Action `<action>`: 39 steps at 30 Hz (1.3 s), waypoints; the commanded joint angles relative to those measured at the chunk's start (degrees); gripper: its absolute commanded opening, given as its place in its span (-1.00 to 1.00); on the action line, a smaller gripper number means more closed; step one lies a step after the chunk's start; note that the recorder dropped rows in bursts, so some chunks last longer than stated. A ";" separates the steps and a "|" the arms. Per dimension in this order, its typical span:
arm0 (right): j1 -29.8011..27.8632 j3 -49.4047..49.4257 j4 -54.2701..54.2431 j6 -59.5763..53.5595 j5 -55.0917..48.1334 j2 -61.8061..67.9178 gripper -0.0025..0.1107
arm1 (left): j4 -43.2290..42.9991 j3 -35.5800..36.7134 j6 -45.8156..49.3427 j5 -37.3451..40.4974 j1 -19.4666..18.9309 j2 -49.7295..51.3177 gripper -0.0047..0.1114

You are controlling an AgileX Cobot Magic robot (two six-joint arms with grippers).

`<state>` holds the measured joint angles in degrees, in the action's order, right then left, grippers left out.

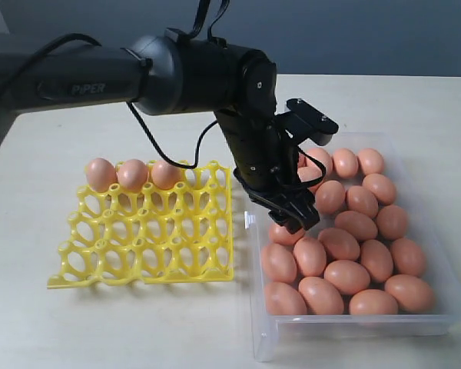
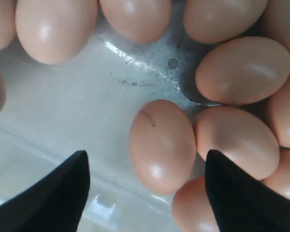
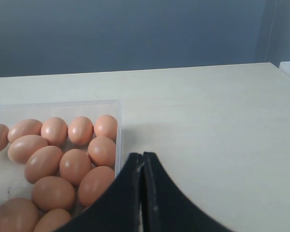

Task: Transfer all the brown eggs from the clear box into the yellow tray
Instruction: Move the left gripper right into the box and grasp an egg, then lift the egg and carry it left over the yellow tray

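Left tool (image 1: 290, 214) hung released over the left end of the shallow transparent plastic box (image 1: 353, 327), fingers straddling one of the matte orange-brown eggs (image 2: 162, 145) without touching it. Right tool (image 3: 143, 159) was clenched on nothing, above the pale tabletop (image 3: 208, 111). Three eggs sat in the far row of the bright yellow lattice plastic tray (image 1: 146, 238); the rest lay in the box.

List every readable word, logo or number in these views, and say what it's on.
"PiPER": pale lettering on the dark grey tubular left arm, exterior view.
No other text: none on the matte orange-brown eggs, the transparent plastic box or the yellow lattice plastic tray.
The thin dark streak on one egg in the left wrist view is a mark, not lettering.
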<state>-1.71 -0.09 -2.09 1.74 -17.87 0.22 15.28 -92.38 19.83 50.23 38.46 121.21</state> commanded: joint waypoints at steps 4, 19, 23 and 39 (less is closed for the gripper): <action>0.01 0.09 0.05 -0.26 0.38 -0.22 -0.97 | 3.59 -0.77 1.83 3.50 -0.11 2.68 0.20; 0.01 0.09 0.05 -0.26 0.38 -0.22 -0.97 | 2.48 -0.77 1.62 3.64 -0.11 5.82 0.18; 0.01 0.09 0.05 -0.26 0.38 -0.22 -0.97 | 2.59 -0.77 1.62 3.66 -0.11 6.61 0.18; 0.01 0.09 0.05 -0.26 0.38 -0.22 -0.97 | 1.42 -5.62 0.29 -0.37 -0.11 1.68 -0.91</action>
<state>-1.71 -0.09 -2.09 1.74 -17.87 0.22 16.60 -96.86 21.25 51.98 38.46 125.77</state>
